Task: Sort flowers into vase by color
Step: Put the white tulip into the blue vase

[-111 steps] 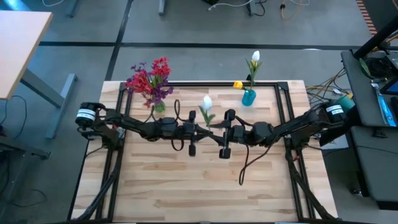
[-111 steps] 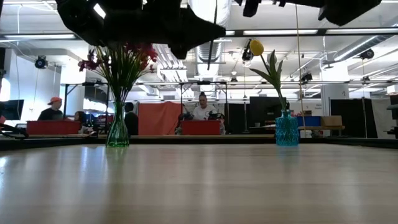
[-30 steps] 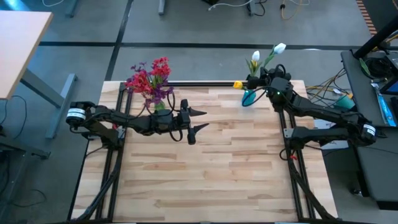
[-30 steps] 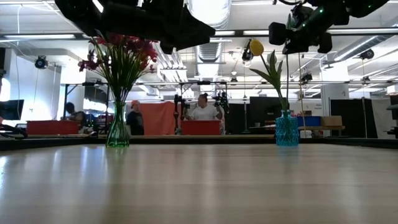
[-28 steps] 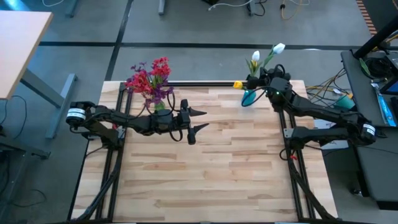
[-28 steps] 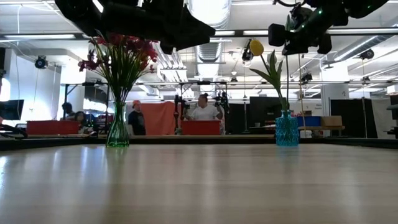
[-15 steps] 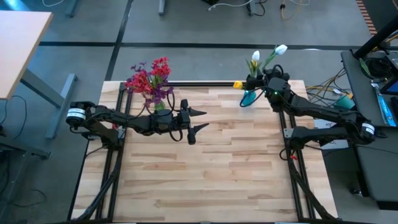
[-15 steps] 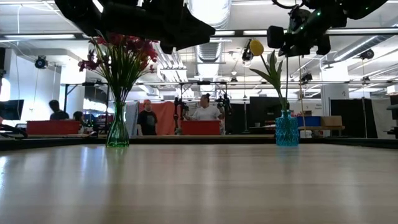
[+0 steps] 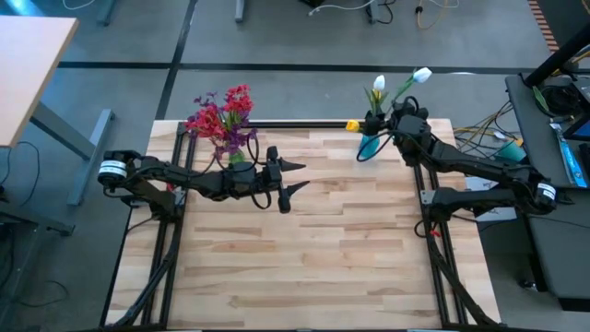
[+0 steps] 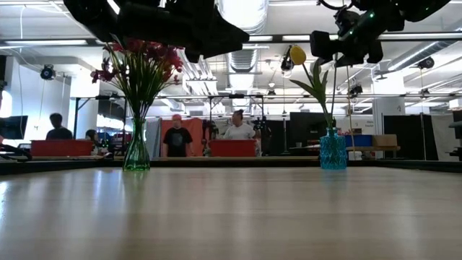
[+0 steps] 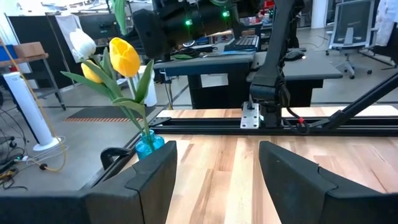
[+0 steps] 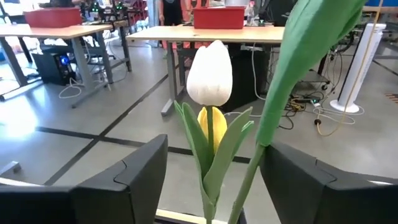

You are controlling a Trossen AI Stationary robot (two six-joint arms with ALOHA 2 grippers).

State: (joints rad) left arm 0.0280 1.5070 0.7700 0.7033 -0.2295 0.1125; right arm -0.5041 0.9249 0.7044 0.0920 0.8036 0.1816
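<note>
A pale wooden table [image 9: 304,267] on a dark frame fills the middle of a big open workshop with a grey floor, and beyond its far edge the low view shows people [image 10: 237,133] at benches with red bins under strip lights. No brand, label or writing can be read anywhere. Over on the table's far left corner stands the green glass vase [image 10: 136,154], packed with red and purple flowers [image 9: 221,115]. The left gripper [image 9: 293,179] hangs over the table just beside that vase, jaws spread wide with nothing between them. On the far right corner sits the small blue vase [image 10: 333,150], with two yellow tulips [image 10: 297,55] and a white tulip [image 9: 379,84] standing in it. The right gripper [image 9: 395,118] is right above the blue vase; its wrist view shows a green stem [image 12: 252,168] between its fingers, and the high view shows another white tulip head [image 9: 422,74] up past it, though whether the jaws pinch the stem I cannot tell.
</note>
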